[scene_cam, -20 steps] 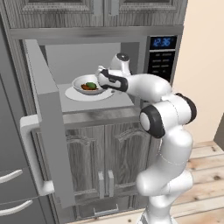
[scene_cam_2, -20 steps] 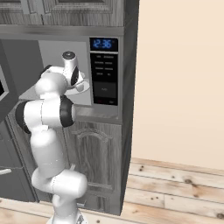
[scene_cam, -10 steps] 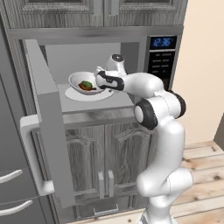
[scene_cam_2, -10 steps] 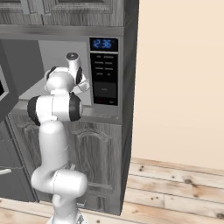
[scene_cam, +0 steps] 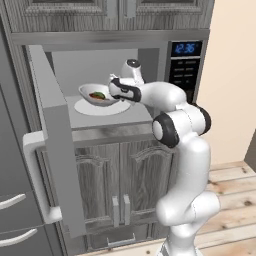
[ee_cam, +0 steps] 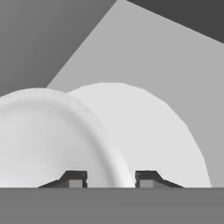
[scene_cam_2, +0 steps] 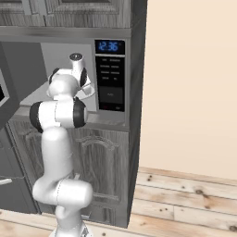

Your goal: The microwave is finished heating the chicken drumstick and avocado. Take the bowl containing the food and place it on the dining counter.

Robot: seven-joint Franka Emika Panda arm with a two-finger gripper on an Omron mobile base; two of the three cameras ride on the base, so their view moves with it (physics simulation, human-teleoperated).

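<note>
From the left base view, the bowl (scene_cam: 98, 93) sits tilted just above the round plate (scene_cam: 100, 106) inside the open microwave (scene_cam: 186, 65), its mouth leaning away from the door (scene_cam: 52, 135); the end effector (scene_cam: 115, 88) meets its right rim. The right base view shows the arm reaching into the cavity. In the hand view, the fingertips (ee_cam: 75, 178) straddle the bowl's rim, apparently pinching it. The bowl looks stiff, light and slippery, so the rim is the sensible hold

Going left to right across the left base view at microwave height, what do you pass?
Open microwave door → bowl holding the food, lifted above the turntable plate → gripper at the bowl's right rim → keypad panel.
</note>
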